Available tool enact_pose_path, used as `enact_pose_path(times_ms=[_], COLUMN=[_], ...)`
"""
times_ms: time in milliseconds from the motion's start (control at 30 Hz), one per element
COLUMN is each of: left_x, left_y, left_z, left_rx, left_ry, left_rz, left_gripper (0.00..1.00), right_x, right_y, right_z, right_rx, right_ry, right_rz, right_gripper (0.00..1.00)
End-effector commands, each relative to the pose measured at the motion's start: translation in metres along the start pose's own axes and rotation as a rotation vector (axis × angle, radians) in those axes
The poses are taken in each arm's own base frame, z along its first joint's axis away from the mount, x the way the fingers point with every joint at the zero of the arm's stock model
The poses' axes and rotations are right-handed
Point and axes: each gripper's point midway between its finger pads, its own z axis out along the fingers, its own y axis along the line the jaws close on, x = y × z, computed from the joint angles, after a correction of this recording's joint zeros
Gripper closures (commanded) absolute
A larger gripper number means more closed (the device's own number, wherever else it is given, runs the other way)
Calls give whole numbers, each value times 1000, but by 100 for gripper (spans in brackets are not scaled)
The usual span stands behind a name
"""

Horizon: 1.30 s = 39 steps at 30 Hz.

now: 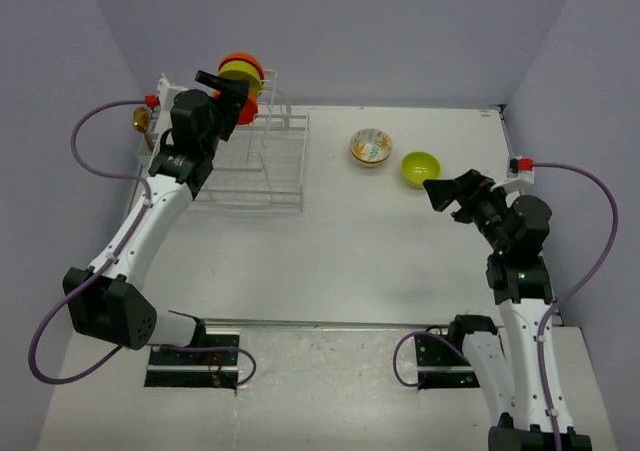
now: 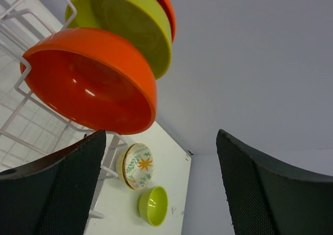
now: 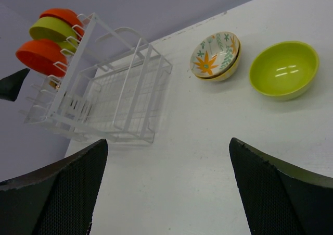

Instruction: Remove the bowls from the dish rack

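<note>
Your left claw [image 2: 161,138] is spread wide and grips nothing; it sits by the upright slots of the dish rack [image 1: 262,161], where three bowls stand on edge: the near orange bowl [image 2: 88,84], the racked lime-green bowl [image 2: 130,26] and the far orange bowl [image 2: 164,5]. The wires hold them tilted, so I judge a rim your only pinch point. The near rim lies beside one finger, not between both. Your right claw [image 3: 167,141] is released and empty over the desk [image 1: 380,251], near the floral bowl [image 3: 216,55] and the unloaded lime-green bowl [image 3: 283,68], both rim up, well apart from the rack
</note>
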Motion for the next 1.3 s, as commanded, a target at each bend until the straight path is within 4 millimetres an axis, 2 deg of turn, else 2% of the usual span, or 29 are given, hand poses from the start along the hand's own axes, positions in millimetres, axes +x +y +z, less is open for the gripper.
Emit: enact_pose_path(times_ms=[0, 100, 133, 200, 233, 300, 500, 533, 600, 767, 900, 967, 1033, 1167, 1267], left_x=[-16, -23, -26, -31, -34, -36, -39, -43, -43, -43, -42, -41, -39, -35, -31], left_y=[-23, -19, -21, -21, -20, -16, 1, -5, -1, 9, 10, 13, 18, 22, 22], left_z=[3, 6, 7, 12, 14, 17, 23, 23, 27, 38, 38, 37, 36, 33, 35], left_rx=[48, 46, 60, 51, 48, 35, -6, 21, 7, -31, -31, -31, -40, -29, -24], left_ry=[-41, -90, -107, -137, -143, -154, -175, -190, -196, -209, -209, -210, -210, -204, -187], left_rz=[-103, -109, -97, -85, -82, -75, -65, -77, -78, -65, -73, -93, -117, -180, -205], left_gripper=[16, 20, 26, 31, 37, 41, 42, 43, 48, 48, 54, 60, 62, 79, 87], right_x=[-14, -21, -22, -24, -24, -24, -25, -26, -26, -18, -17, -18, -19, -17, -16], right_y=[-5, -9, -9, -8, -8, -8, -7, -6, -6, -7, -8, -8, -7, -6, -6], right_z=[-5, -13, -14, -17, -18, -18, -19, -20, -20, -12, -10, -10, -11, -11, -11], right_rx=[46, 80, 83, 80, 78, 78, 78, 78, 77, 60, 62, 64, 61, 57, 53], right_ry=[-79, -131, -140, -152, -156, -155, -160, -166, -169, -124, -112, -117, -122, -116, -112], right_rz=[-35, -44, -47, -51, -52, -50, -45, -47, -49, -30, -31, -30, -29, -25, -25], right_gripper=[1, 1, 1, 1, 1, 1, 1, 1, 1, 1, 1, 1, 1, 1, 1])
